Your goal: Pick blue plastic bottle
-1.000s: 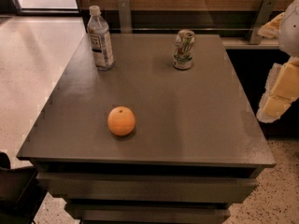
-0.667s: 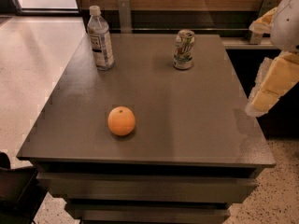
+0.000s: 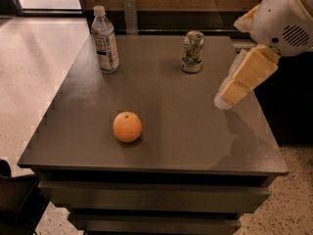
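Note:
The blue plastic bottle [image 3: 105,40] stands upright at the far left corner of the dark table [image 3: 186,131]. It is tall, slim and clear, with a white cap and a white label. My gripper [image 3: 226,98] hangs over the right side of the table, pointing down and to the left. It holds nothing and is far to the right of the bottle. The white arm housing [image 3: 286,16] is above it at the upper right.
A green-and-white drink can [image 3: 192,52] stands at the far middle of the table, between the bottle and my gripper. An orange [image 3: 127,127] lies on the near left part. A wooden wall runs behind the table, with light floor to the left.
My arm has moved left from beyond the table's right edge to over the table's right side. The bottle, the can and the orange have not moved.

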### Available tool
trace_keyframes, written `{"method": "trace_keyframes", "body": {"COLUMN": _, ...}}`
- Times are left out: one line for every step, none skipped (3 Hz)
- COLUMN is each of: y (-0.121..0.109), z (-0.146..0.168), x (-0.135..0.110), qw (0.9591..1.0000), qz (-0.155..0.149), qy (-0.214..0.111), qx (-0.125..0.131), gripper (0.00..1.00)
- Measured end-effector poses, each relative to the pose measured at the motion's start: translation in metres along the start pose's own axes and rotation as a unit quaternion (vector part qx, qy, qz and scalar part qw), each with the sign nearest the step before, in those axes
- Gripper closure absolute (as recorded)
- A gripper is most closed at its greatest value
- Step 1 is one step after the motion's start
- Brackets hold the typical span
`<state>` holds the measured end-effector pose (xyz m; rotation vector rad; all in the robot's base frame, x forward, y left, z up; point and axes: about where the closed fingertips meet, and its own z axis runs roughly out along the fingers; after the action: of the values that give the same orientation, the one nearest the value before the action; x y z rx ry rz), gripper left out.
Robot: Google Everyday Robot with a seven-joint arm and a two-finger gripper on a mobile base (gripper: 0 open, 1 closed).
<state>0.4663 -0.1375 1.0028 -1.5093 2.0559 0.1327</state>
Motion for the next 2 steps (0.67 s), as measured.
{"method": "trace_keyframes", "body": {"y": -0.017, "z": 0.042, "x": -0.043, "qw": 0.9946, "qz": 0.033, "qy": -0.098, "qx": 0.01, "gripper": 0.0}}
{"method": "trace_keyframes", "body": {"y": -0.045, "z": 0.071, "x": -0.07, "qw": 0.9847, "qz": 0.045, "qy": -0.167, "qx": 0.024, "gripper": 0.0}}
